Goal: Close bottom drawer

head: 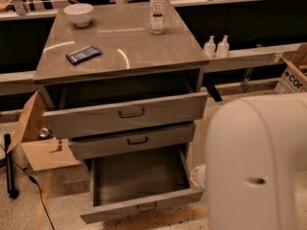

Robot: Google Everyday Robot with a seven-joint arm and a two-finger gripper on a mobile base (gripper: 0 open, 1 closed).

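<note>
One cabinet (120, 61) fills the middle of the frame, and all three of its drawers stand open. The top drawer (127, 114) and the middle drawer (134, 140) are pulled out partway. The bottom drawer (139, 176), at the lower centre, is pulled out the farthest and shows a bare inside. Each of the three fronts has one dark bar handle.

On the cabinet top are one white bowl (78, 13) at the upper left, one clear bottle (157, 8) at the back whose label cannot be read, and one dark flat packet (84, 54) near the left edge. Two small pump bottles (216, 46) stand side by side on a ledge to the right.

There are two cardboard boxes: an open box (38, 143) at the left on the floor, and another box (292, 75) at the right edge printed with the letters "cor".

The robot's white arm (259, 162) covers the lower right. The gripper (197, 176) is just beside the bottom drawer's right side, mostly hidden behind the arm; whether it is open or closed cannot be told.
</note>
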